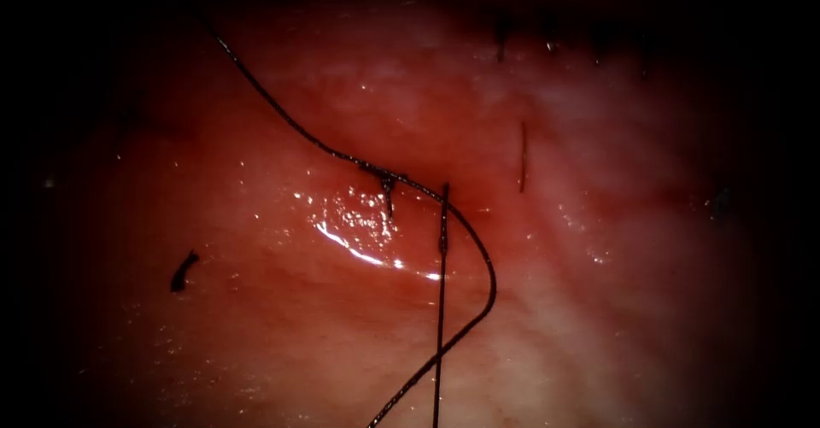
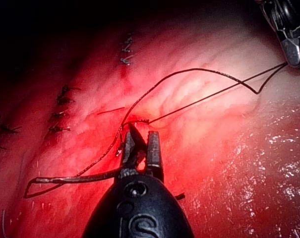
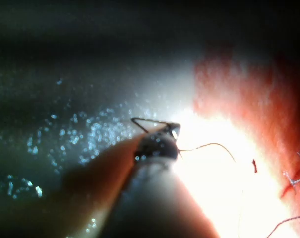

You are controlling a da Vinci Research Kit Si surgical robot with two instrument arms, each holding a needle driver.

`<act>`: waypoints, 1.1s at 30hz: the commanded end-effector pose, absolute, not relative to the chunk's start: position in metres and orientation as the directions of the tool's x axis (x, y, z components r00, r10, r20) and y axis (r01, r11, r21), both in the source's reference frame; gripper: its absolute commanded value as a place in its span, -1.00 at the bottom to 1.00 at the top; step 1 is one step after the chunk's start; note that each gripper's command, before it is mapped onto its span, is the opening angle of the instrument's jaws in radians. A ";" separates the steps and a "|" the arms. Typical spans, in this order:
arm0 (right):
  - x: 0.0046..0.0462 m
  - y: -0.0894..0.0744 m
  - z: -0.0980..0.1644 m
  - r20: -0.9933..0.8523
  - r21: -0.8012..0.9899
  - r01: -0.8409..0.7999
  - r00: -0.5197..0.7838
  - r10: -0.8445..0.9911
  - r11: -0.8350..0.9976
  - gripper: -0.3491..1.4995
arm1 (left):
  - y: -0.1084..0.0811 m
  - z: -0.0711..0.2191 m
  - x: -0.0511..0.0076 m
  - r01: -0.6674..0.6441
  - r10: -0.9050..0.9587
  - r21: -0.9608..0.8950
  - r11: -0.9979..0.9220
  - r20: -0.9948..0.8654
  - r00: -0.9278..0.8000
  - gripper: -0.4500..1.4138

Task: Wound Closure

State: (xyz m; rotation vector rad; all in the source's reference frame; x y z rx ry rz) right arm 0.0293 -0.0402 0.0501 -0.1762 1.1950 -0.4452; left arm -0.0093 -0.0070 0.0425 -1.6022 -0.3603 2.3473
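The left arm's tool (image 2: 141, 144) is seen from close behind its dark wrist, with both jaws parted and pointed down at the tissue (image 2: 214, 148); the needle end of the thread is held between them. The right arm's tool (image 2: 293, 52) is seen at the far right of the scene, its jaws closed on the thread (image 2: 229, 87), which is drawn taut from them.

Left tool (image 2: 141, 144): fingers (image 2: 153, 148) parted, holding the needle end of the thread, tips away from the point where the thread (image 2: 189, 72) enters the tissue (image 2: 214, 148).
Right tool (image 2: 294, 53): closed on the thread's two strands, well away from that entry point.
Thread tail (image 2: 65, 178): trails past the left tool.
Earlier stitches (image 2: 60, 114): a row beyond the entry point.
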 end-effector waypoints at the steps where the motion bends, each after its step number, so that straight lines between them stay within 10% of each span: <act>1: 0.0299 -0.041 0.050 -0.857 -0.362 0.245 0.293 -0.425 0.899 -1.00 | -0.007 0.043 -0.0099 -0.090 0.360 -0.352 -0.932 -0.863 -0.355 -1.00; 14: 0.0301 -0.042 0.049 -0.856 -0.358 0.267 0.288 -0.429 0.895 -1.00 | -0.007 0.044 -0.0092 -0.114 0.353 -0.336 -0.935 -0.847 -0.396 -1.00; 20: 0.0290 -0.039 0.049 -0.901 -0.223 0.173 0.338 -0.271 0.959 0.58 | -0.007 0.044 -0.0088 -0.126 0.350 -0.328 -0.936 -0.842 -0.411 -1.00; 33: 0.0147 -0.030 0.054 -0.786 -0.127 -0.055 0.614 -0.067 0.990 0.77 | -0.004 0.047 -0.0054 -0.286 0.375 -0.260 -0.922 -0.780 -0.501 -1.00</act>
